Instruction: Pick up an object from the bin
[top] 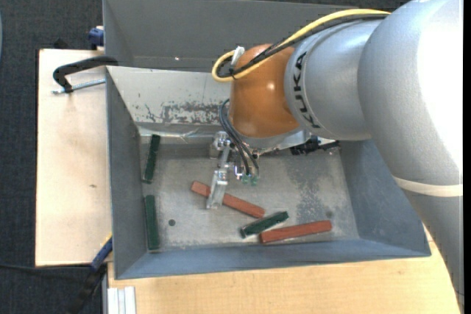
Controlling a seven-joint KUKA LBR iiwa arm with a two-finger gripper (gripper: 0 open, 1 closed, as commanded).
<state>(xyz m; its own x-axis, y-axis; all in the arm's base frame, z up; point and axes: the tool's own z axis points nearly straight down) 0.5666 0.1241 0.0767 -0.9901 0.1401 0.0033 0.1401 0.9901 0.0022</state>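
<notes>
upper-left green stick (151,158), lower-left green stick (151,222), short green stick (265,224) beside front red-brown stick (296,232)

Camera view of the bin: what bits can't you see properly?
1. Red stick in the middle of the bin: the gripper crosses it, so I cannot tell if it is one stick or two pieces.
2. Bin floor at the back: partly hidden under the arm's orange cover.
3. Dark dot on the floor: too small to name.
4. Whether the gripper touches the red stick: cannot tell from above.
</notes>
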